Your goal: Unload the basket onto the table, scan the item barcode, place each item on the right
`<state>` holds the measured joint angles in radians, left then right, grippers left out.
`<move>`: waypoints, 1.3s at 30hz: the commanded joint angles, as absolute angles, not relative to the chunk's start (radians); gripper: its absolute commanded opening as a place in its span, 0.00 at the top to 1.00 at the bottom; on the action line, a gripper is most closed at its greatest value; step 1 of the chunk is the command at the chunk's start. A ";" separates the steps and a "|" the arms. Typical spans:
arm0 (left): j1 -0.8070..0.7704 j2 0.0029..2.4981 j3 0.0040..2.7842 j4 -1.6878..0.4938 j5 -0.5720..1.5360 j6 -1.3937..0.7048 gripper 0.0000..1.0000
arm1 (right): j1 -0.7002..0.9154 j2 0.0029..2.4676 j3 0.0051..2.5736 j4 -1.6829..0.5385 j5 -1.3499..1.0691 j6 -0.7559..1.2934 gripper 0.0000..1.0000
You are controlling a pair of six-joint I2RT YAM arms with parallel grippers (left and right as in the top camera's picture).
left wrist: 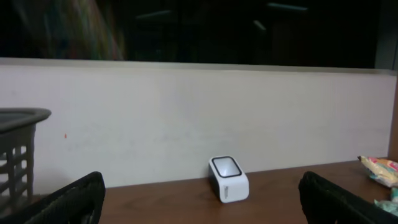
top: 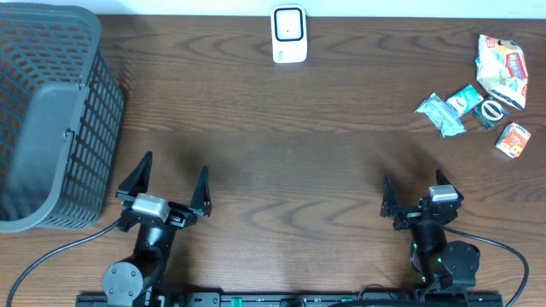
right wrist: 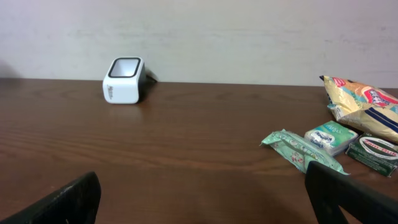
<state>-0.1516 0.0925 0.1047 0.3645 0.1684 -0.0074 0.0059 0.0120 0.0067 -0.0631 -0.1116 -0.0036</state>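
Overhead: white scanner (top: 289,34) with dark window at far edge of table (top: 299,145); chip bag (top: 502,68), green packets (top: 440,114), orange box (top: 513,140) clustered far right. Left gripper (top: 175,164) and right gripper (top: 414,177) spread wide, empty.

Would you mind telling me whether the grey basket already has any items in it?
Empty, as far as shows: the grey basket reveals only bare floor from overhead, and the snack packets lie on the table.

A dark grey slatted basket (top: 95,141) stands at the wooden table's (top: 281,145) left end.
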 commanded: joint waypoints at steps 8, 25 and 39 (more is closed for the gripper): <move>-0.147 0.001 0.029 0.381 0.058 -0.089 0.02 | 0.015 0.006 0.005 -0.068 -0.104 0.014 0.01; -0.147 0.002 0.004 0.197 0.025 -0.111 0.02 | 0.015 0.006 0.006 -0.068 -0.104 0.014 0.01; -0.147 0.001 0.004 -0.038 0.024 -0.132 0.02 | 0.015 0.006 0.005 -0.068 -0.104 0.014 0.01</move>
<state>-0.1513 0.0101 0.0067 -0.0002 0.0383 -0.1276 0.0059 0.0120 0.0067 -0.0635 -0.1116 -0.0036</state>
